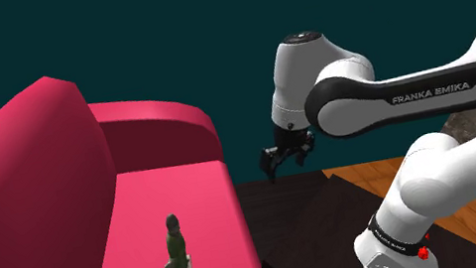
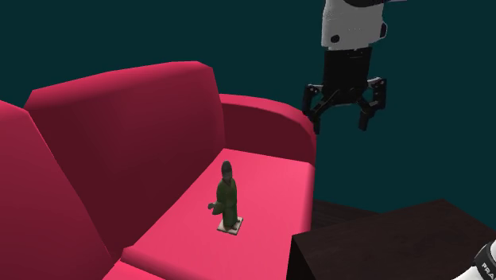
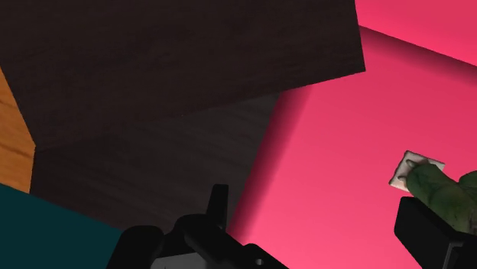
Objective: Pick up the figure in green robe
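Figure in green robe [image 2: 227,199] upright on pink sofa [image 2: 270,179], frame lower centre; pincer [image 2: 343,119] released, hovering upper right, well apart: approach step, next move is to descend over it.

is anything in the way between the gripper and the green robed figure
Nothing visible: the open gripper hangs in the air, higher up and off to one side, and the figure stands alone on the pink sofa seat.

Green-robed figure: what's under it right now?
The figure stands on a small pale square base, which lies on the pink sofa seat. The base covers the seat patch beneath it.
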Controlling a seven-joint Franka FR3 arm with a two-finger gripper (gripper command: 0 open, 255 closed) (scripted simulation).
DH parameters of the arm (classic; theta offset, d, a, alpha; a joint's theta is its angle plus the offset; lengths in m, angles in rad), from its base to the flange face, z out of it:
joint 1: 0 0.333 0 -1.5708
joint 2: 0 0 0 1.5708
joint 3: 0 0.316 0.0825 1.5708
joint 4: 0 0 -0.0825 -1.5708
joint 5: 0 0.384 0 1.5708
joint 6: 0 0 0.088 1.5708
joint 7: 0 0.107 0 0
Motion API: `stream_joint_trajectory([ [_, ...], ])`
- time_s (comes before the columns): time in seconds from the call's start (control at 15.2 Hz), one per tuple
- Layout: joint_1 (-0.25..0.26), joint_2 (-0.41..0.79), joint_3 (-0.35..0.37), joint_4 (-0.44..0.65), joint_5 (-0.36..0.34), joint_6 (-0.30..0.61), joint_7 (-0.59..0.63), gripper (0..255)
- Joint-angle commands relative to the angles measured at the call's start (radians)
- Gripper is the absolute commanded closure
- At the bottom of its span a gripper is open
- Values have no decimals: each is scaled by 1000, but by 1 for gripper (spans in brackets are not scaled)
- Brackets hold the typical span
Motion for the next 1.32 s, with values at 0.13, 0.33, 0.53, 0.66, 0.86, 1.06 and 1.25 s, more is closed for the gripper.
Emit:
stream_joint_trajectory([
  [0.13,-30,130,145,11,38,143,175,0],
  [0.33,-85,248,261,45,27,243,315,0],
  [0.53,-176,386,393,94,-38,338,481,0],
  [0.66,-264,495,497,136,-129,394,620,0],
  [0.86,-442,737,676,216,-436,442,941,0],
  [1.06,-341,1033,578,333,-818,382,1297,0],
  [1.25,-162,1181,415,450,-950,347,1456,0],
])
